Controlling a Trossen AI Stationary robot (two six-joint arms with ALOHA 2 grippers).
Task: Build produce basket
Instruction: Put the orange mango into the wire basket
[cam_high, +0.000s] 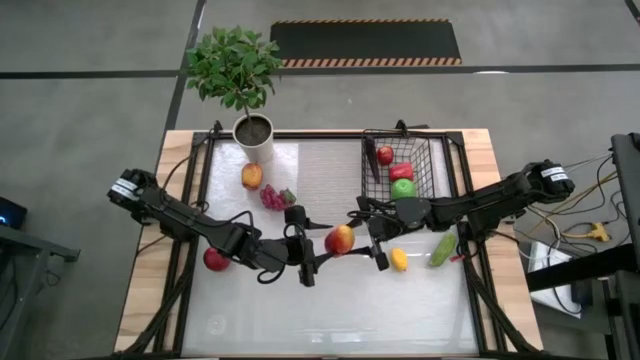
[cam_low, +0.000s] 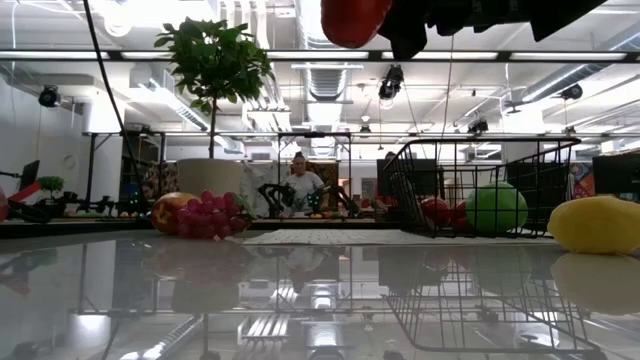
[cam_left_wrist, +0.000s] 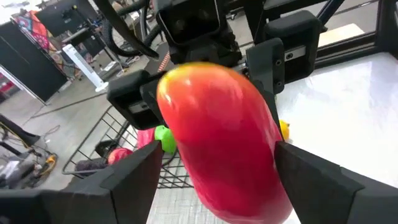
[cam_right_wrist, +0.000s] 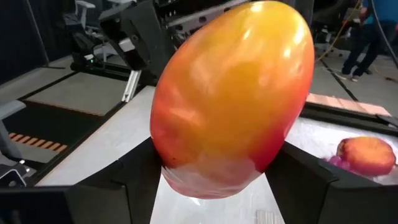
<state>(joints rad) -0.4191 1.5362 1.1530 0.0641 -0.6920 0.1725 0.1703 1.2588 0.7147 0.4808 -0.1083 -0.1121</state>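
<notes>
**Colleague:** Where is the fruit now?

**Me:** I see the red-yellow mango above the middle of the table, between both arms. The left gripper stands at its 9 o'clock side, the right gripper at its 3 o'clock side. In each wrist view the fruit sits between that arm's fingers, so I judge this is a handover. Which arm carries the weight, I cannot tell.

**Colleague:** And the basket?

**Me:** The basket is at about 1 o'clock from the mango, near it. It already holds a green apple and red pieces. A lemon and a cucumber lie at 3 to 4 o'clock from the right gripper.

**Colleague:** How to do it well?

**Me:** I think the right fingers must be firm before the left ones let go. The fruit is smooth and round, it can slip. Then I lift over the rim.
</notes>
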